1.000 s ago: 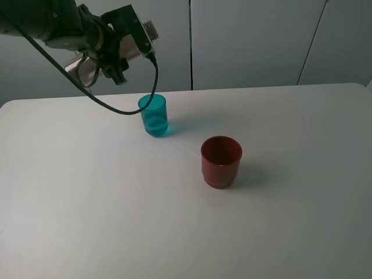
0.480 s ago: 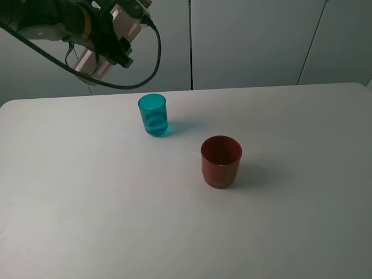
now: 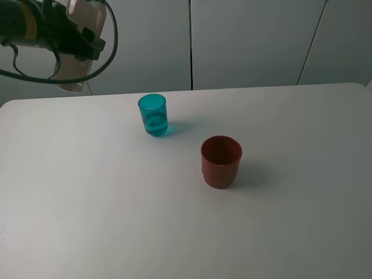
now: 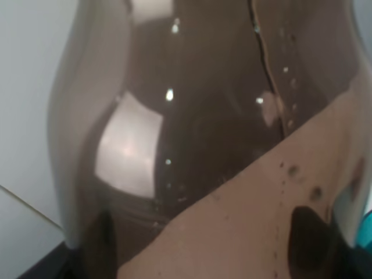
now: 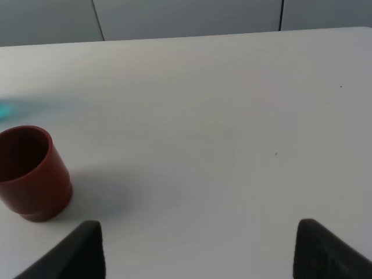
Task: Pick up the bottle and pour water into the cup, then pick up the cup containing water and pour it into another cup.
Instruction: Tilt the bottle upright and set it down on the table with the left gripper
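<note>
Holding the bottle (image 3: 72, 75) clamped between my left fingers (image 3: 81, 43), high over the far left edge of the tabletop (image 3: 116, 221) — nearly upright. The cup (image 3: 153, 115) stands below, another cup (image 3: 221, 161) near it. My right fingers (image 5: 81, 250) are spread apart — empty.

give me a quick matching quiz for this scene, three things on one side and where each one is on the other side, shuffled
Things:
1. bottle
2. teal cup
3. red cup

Places:
a. standing on the table, the nearer of the two cups to the high camera
b. held up off the table in the left gripper
c. standing on the table, farther back

Pairs: 1-b, 2-c, 3-a
</note>
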